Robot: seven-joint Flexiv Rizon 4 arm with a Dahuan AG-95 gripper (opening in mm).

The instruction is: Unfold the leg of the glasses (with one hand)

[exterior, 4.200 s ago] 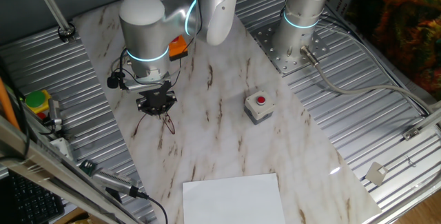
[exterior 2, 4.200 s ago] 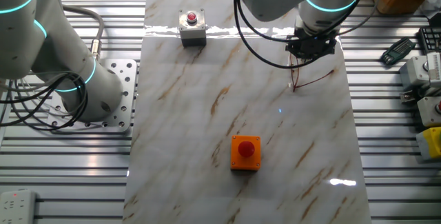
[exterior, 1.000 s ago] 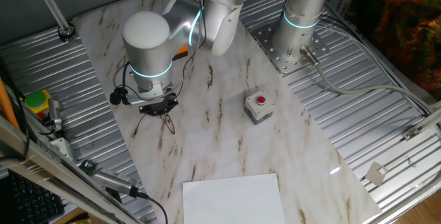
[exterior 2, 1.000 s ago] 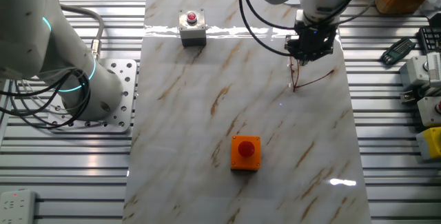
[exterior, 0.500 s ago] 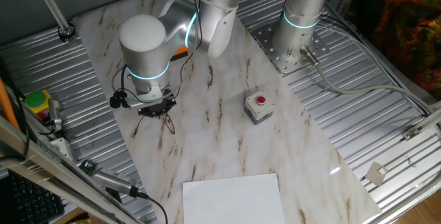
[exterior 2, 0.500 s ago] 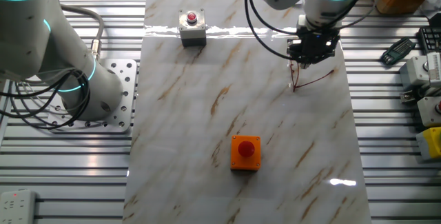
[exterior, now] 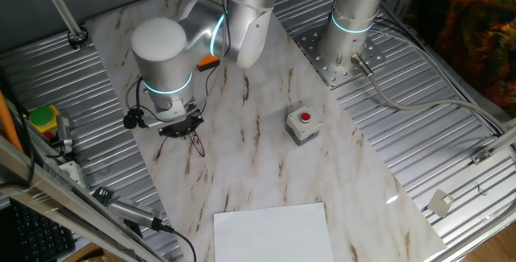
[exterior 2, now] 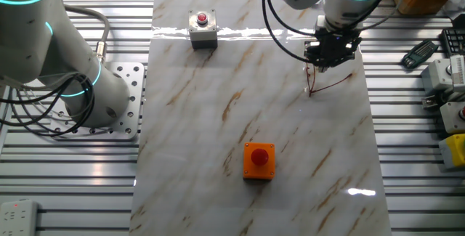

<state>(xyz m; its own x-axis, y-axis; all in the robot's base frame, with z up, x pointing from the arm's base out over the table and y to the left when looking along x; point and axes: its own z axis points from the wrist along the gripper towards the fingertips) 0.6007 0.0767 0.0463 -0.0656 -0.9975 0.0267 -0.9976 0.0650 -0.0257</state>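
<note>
The glasses (exterior: 196, 144) lie on the marble tabletop as a thin reddish-brown wire shape, just in front of the arm's wrist. In the other fixed view one slim leg of the glasses (exterior 2: 330, 85) runs slantwise below the tool. My gripper (exterior: 179, 127) hangs low right over the frame's end, its dark fingers pointing down at the table. The same gripper (exterior 2: 330, 56) sits directly above the upper part of the wire frame. The wrist hides the fingertips, so neither the gap between the fingers nor any contact with the frame can be made out.
A grey box with a red button (exterior: 302, 124) stands mid-table, seen also as the grey box (exterior 2: 203, 29). An orange button box (exterior 2: 259, 160) sits farther from the arm's base. A white sheet (exterior: 274, 231) lies at the front edge. A second arm's base (exterior: 353, 22) stands on the ribbed metal.
The wrist and gripper have shifted slightly sideways over the glasses, toward the table's edge. The glasses' wire shape looks the same as before.
</note>
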